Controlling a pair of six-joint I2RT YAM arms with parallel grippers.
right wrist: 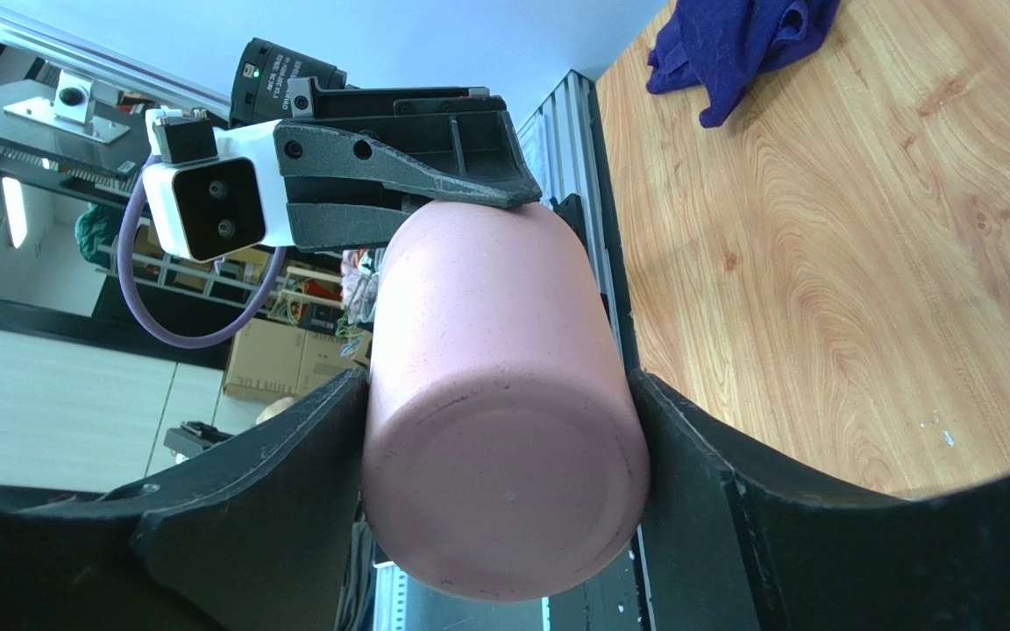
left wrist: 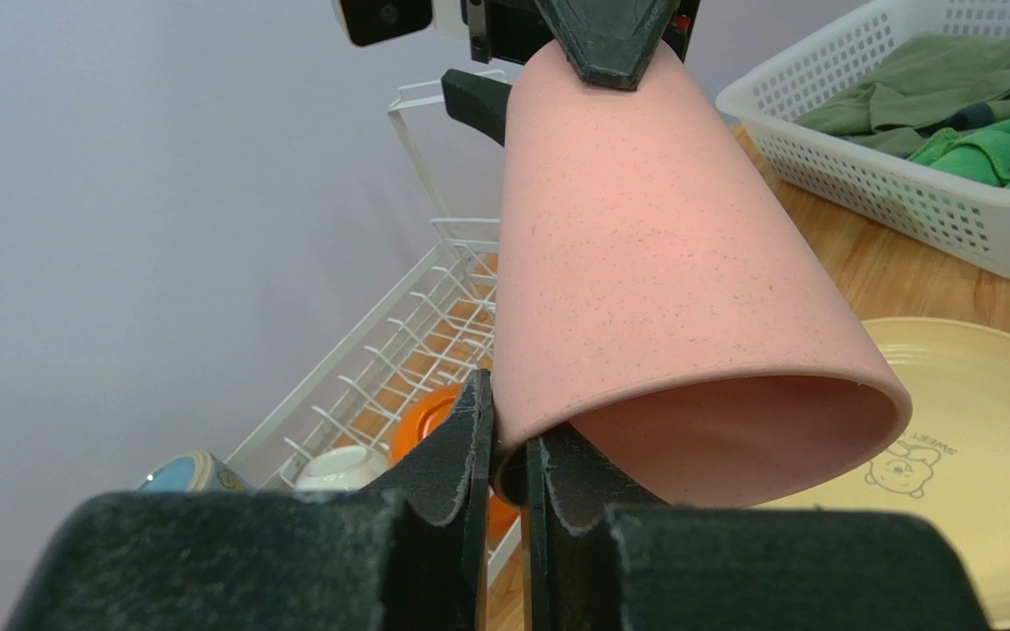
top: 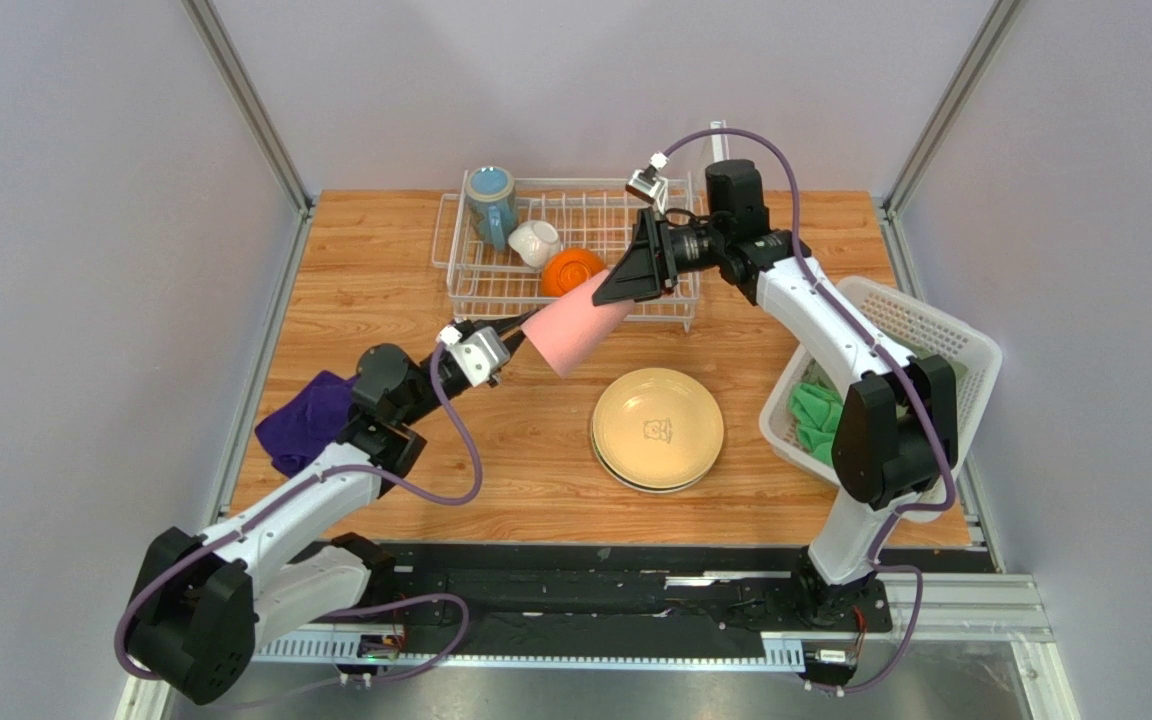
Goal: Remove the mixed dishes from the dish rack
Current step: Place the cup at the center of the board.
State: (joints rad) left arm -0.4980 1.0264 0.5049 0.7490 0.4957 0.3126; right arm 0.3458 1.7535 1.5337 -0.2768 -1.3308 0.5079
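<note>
From where I stand, the pink tumbler hangs tilted just in front of the dish rack. The left gripper pinches its rim, and the right gripper clamps its base end between half-spread jaws.

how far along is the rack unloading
Done: the cream-yellow plate lies on the table, outside the dish rack. In hand: the pink tumbler is held by both, left hand pinching its rim, right hand around its base. Left: blue mug, small white bowl and orange bowl sit in the rack.
</note>
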